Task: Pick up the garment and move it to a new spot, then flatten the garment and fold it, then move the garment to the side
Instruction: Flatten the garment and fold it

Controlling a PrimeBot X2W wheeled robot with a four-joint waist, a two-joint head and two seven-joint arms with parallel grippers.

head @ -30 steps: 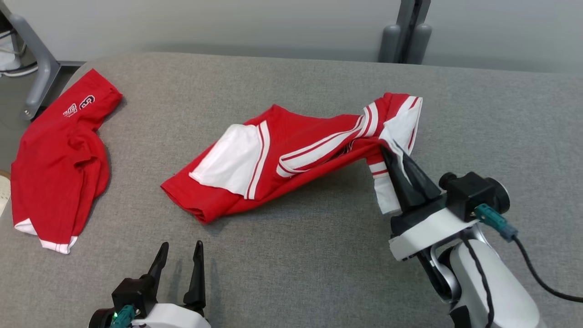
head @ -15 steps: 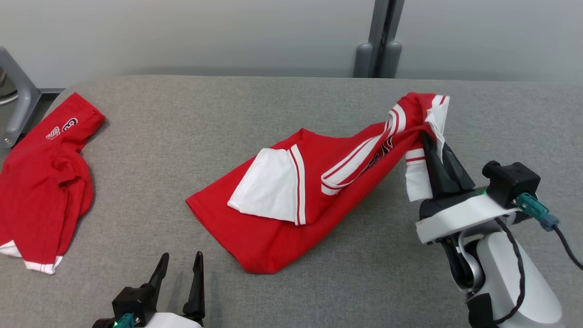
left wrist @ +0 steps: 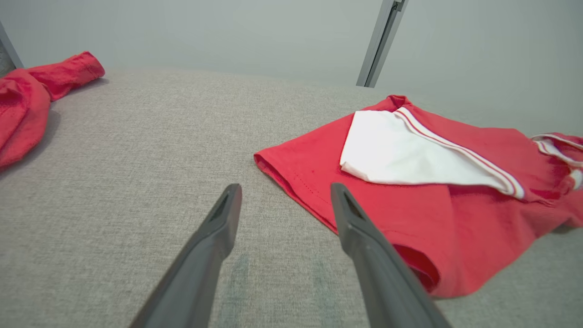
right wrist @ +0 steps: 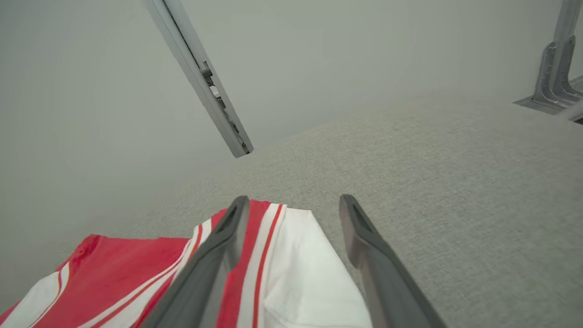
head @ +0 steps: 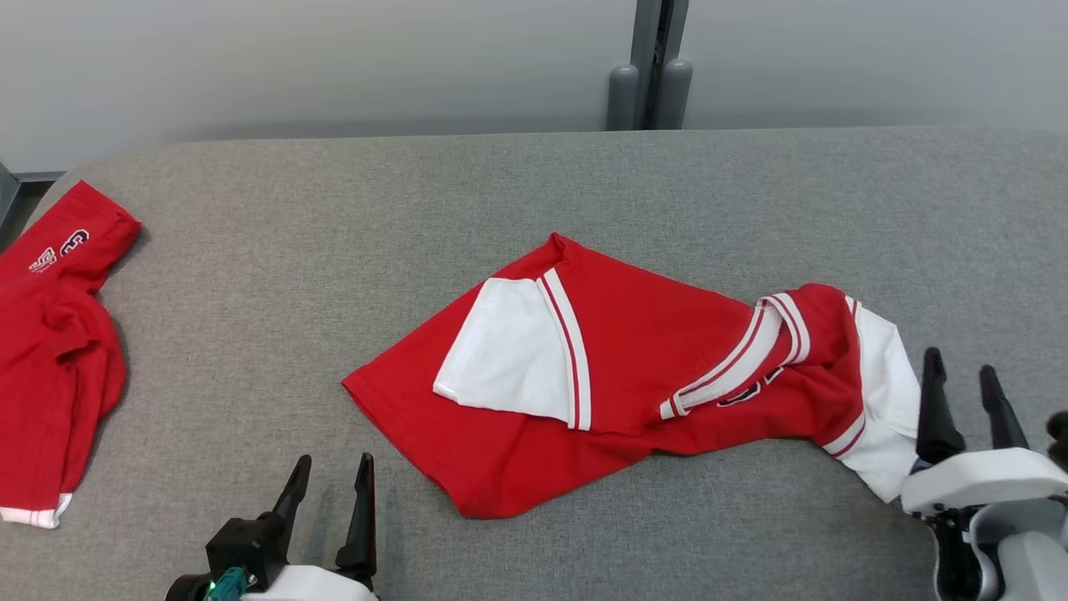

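The garment [head: 642, 359] is a red shirt with white sleeves and striped trim, lying crumpled across the middle of the grey padded table [head: 334, 217]. Its lower hem [left wrist: 410, 228] lies just right of my left gripper [left wrist: 284, 193], which stands open over bare table at the front left [head: 331, 467]. My right gripper [head: 958, 371] is open at the garment's right end, beside the white sleeve [head: 884, 417]. From the right wrist, that sleeve [right wrist: 300, 273] lies under and between my open fingers [right wrist: 227, 237], free of them.
A second red garment [head: 50, 351] lies bunched at the table's left edge, also at the left wrist view's far left [left wrist: 27, 100]. A grey wall with a vertical metal post [head: 647, 67] runs behind the table.
My right gripper has opened and let go of the garment's right end, which dropped flat onto the table. The gripper pulled back toward the front right. The head camera has turned right.
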